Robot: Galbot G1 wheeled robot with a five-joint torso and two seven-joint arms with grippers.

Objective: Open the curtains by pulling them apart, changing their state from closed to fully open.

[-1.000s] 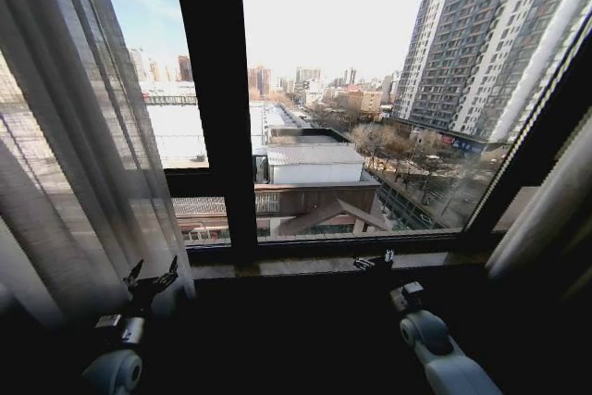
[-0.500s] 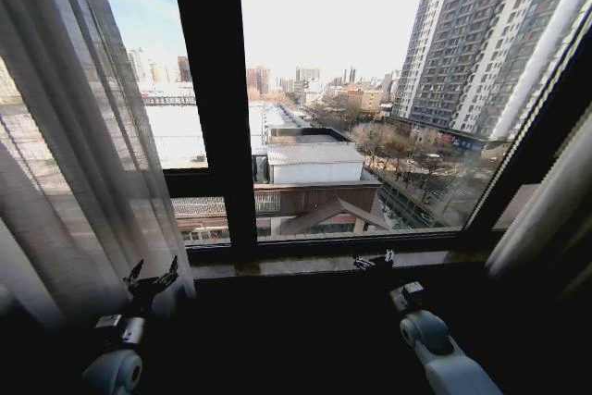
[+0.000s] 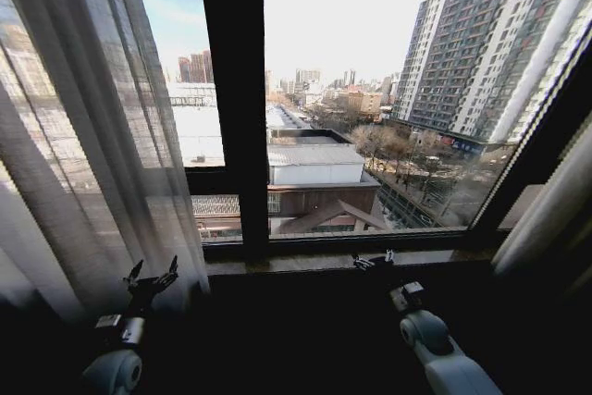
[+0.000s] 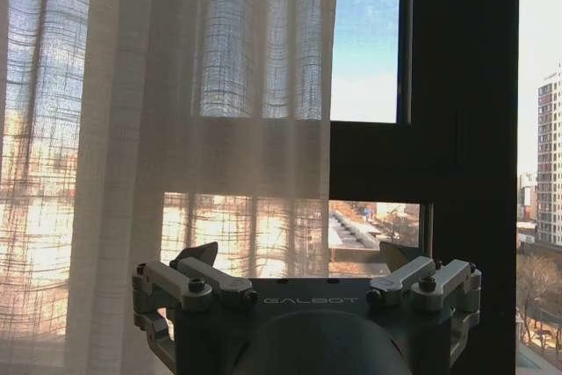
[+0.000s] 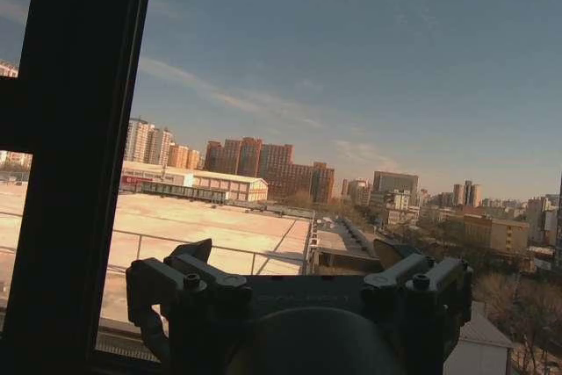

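Curtains (image 3: 83, 136) of sheer white fabric hang at both sides of the window: the left panel fills the left part of the head view in long vertical pleats, and a narrower gathered strip (image 3: 546, 210) stands at the far right edge. Between them the glass is bare, so to my judgement the opening is largely made, though the left panel covers some of the pane beside the dark window frame post (image 3: 231, 99).

In the left wrist view the weave (image 4: 176, 129) is thin enough to show sunlit buildings through it, with a denser, cream band where the cloth doubles. Such fabric should be very light and limp. It will give no resistance to a push, will bunch and slip rather than move as a sheet, and could snag or tear if pinched hard on a single layer. The safer hold looks to be a thick fold near the panel's free inner edge, low down where the fingers can reach, gathering several pleats at once.

The left gripper (image 3: 151, 279) is low, just beside the foot of the left panel, its fingers (image 4: 206, 274) spread and holding nothing; whether they brush the cloth I cannot tell. The right gripper (image 3: 373, 261) hangs near the window sill (image 3: 305, 264), well apart from either panel, its fingers (image 5: 198, 270) also spread and empty, facing open glass and the city beyond.
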